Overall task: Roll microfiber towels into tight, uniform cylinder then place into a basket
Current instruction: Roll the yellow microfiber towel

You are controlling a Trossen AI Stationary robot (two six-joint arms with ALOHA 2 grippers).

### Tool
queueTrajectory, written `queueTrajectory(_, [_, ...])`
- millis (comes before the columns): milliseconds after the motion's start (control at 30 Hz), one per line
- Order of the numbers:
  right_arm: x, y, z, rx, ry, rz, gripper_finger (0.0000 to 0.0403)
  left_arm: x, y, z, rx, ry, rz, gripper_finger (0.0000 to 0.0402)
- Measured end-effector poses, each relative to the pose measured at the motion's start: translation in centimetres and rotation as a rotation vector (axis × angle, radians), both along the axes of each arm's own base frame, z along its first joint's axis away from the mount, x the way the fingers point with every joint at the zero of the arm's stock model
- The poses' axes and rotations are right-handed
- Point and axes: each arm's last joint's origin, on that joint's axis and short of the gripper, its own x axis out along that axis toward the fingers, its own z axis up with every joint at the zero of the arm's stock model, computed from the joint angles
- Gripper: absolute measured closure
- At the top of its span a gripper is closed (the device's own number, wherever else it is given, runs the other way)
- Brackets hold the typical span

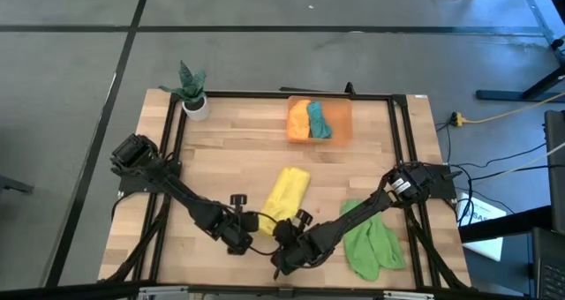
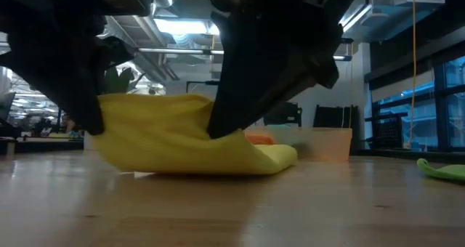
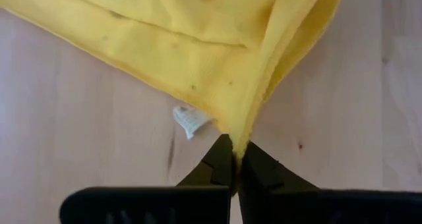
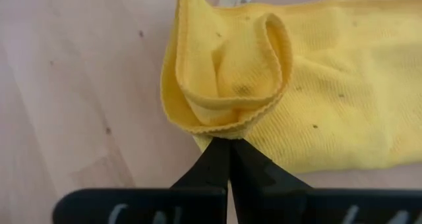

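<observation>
Between the left claw (image 1: 251,221) and right claw (image 1: 283,226), both pinching shut on its corners, the soft, floppy yellow towel (image 1: 286,193) is sagging; grabbing edges is working best

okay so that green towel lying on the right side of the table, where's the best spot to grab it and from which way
Probably the green towel's near edge, from straight above: it lies crumpled flat on the table, so raised folds give fingers something to pinch. The right gripper is closest, but both it and the left gripper are shut on the yellow towel.
</observation>
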Motion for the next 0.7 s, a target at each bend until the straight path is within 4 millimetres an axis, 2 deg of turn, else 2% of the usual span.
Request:
queueTrajectory(400, [-0.16, 0.01, -0.1, -0.011, 0.047, 0.068, 0.0389, 0.78, 0.76, 0.09, 0.013, -0.036, 0.025, 0.0401])
queueTrajectory(700, [-0.22, 0.11, -0.15, -0.008, 0.072, 0.118, 0.0306, 0.76, 0.73, 0.05, 0.001, -0.025, 0.019, 0.0401])
